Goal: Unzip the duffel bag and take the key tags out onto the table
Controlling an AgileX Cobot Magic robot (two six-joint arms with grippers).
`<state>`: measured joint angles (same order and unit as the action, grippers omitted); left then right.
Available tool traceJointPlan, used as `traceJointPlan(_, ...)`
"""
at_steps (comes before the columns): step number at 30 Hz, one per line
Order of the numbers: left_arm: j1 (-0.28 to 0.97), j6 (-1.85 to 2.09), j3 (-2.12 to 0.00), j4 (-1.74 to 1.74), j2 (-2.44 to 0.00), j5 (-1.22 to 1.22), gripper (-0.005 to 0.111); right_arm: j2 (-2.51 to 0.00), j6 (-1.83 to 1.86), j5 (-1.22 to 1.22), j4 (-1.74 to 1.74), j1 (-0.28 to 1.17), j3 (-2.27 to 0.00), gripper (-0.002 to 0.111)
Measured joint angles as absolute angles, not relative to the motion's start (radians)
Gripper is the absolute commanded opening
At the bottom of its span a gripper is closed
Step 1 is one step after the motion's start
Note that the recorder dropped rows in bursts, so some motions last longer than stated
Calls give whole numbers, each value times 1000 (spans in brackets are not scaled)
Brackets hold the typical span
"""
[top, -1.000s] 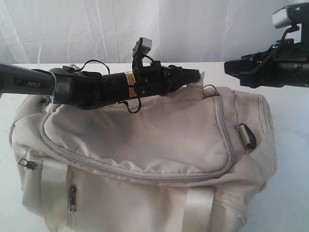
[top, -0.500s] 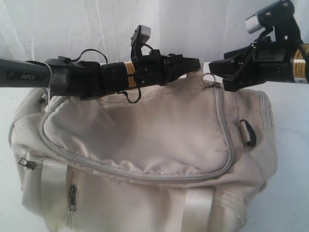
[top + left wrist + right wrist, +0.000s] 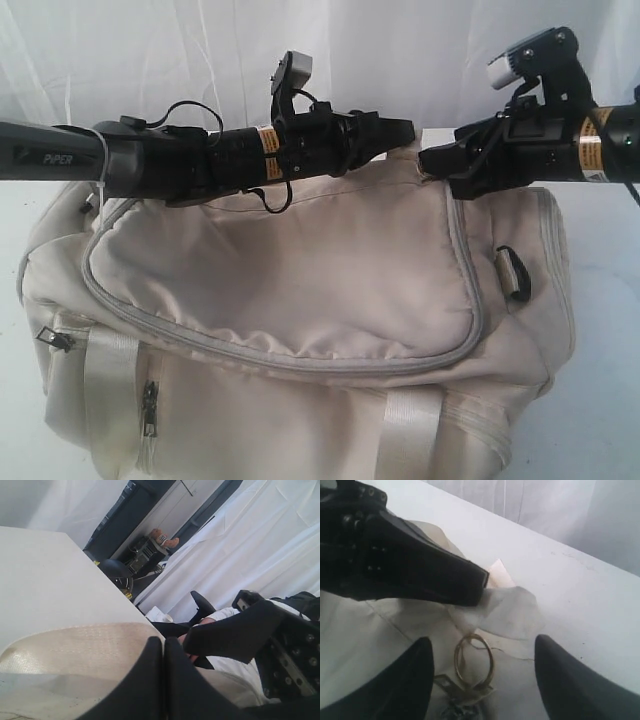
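The cream duffel bag (image 3: 300,270) fills the table (image 3: 600,300), its grey curved zipper (image 3: 280,358) closed. My left gripper (image 3: 408,130) lies across the bag's back top edge, shut on a fold of the bag's fabric (image 3: 512,607); in its own view the jaws (image 3: 164,640) are pressed together. The right gripper (image 3: 428,160) is open at the zipper's far end. In the right wrist view its fingers (image 3: 482,645) stand either side of the metal pull ring (image 3: 473,660), which sits closer to one finger without touching either. The key tags are hidden.
White curtains hang behind the table. Two small zip pockets (image 3: 150,408) and a shiny webbing strap (image 3: 405,430) are on the bag's near side, with a dark loop (image 3: 515,275) on its right end. Bare tabletop (image 3: 570,575) lies beyond the bag.
The right gripper has come in from the right and down to the zipper's pull ring, with its jaws a little wider. The left gripper rose slightly with the fabric, then held still.
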<state>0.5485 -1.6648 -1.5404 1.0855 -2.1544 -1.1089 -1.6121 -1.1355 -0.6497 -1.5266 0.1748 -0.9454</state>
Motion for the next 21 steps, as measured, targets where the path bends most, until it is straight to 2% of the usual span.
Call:
traceJointPlan(2, 549, -1665, -1540, 1085, -2154, -1109, 0, -1624, -1135, -652, -1527, 179, -945, 47)
traceJointPlan(5, 549, -1665, -1540, 1085, -2154, -1109, 0, -1644, -1135, -661, -1527, 179, -947, 29)
traceJointPlan(11, 549, -1665, -1540, 1086, -2154, -1109, 0, -1660, -1114, -677, -1482, 191, -1005, 1)
traceJointPlan(18, 549, -1665, -1540, 1086, -2154, -1111, 0, -1633, -1152, -660, -1527, 191, -1024, 0)
traceJointPlan(20, 549, -1665, -1543, 1086, -2154, -1111, 0, -1621, -1260, -615, -1589, 191, -1024, 5)
traceJointPlan(21, 548, -1665, -1543, 1086, -2154, -1111, 0, -1618, -1305, -596, -1615, 191, -1024, 12)
